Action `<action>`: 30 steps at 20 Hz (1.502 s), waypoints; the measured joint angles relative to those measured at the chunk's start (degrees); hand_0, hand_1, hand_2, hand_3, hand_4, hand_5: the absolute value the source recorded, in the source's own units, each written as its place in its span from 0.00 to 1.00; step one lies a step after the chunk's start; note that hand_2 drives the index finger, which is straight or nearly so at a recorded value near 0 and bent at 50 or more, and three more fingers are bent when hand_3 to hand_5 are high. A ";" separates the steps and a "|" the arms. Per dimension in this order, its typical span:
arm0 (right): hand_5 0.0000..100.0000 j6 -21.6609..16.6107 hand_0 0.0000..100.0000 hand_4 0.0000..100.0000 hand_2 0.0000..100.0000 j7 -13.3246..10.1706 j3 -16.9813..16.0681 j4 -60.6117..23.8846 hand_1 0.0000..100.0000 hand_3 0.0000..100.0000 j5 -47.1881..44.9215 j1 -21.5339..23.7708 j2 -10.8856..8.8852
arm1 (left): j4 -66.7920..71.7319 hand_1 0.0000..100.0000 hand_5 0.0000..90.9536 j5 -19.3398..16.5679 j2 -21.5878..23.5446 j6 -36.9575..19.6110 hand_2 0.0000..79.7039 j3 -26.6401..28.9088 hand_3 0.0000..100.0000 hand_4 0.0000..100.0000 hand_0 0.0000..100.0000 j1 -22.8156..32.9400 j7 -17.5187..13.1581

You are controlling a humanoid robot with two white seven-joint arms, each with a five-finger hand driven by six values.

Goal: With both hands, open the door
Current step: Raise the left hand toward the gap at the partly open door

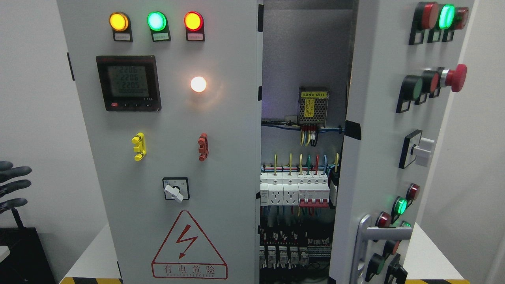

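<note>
Your black-gloved left hand (14,187) hangs at the far left edge, fingers spread and empty — well left of the swung-out grey right door's (375,150) upright silver handle (365,246); no right hand shows.

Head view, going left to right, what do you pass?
Left hand, fingers spread → closed left door → yellow clip → red clip → exposed breakers → open right door → red mushroom button.
</note>
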 measured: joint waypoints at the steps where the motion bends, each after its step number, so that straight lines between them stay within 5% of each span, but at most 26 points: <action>1: 0.00 0.00 0.12 0.00 0.00 0.00 0.00 0.00 0.39 0.00 0.00 0.00 0.00 | -0.16 0.39 0.00 0.31 -0.09 0.02 0.00 -2.86 0.00 0.00 0.12 -2.89 -0.02; 9: 0.00 0.00 0.12 0.00 0.00 0.00 0.00 0.00 0.39 0.00 0.00 0.00 0.00 | -2.05 0.39 0.00 3.59 -1.10 0.43 0.00 -30.32 0.00 0.00 0.12 -32.85 -0.11; 14: 0.00 0.00 0.12 0.00 0.00 0.01 0.00 -0.03 0.39 0.00 0.00 0.00 0.00 | -3.09 0.39 0.00 4.74 -3.49 9.22 0.00 -43.14 0.00 0.00 0.12 -46.51 0.05; 30: 0.00 0.00 0.12 0.00 0.00 0.01 0.00 -0.07 0.39 0.00 0.00 0.00 0.00 | -3.57 0.39 0.00 10.46 -20.36 20.43 0.00 -61.41 0.00 0.00 0.12 -70.00 12.22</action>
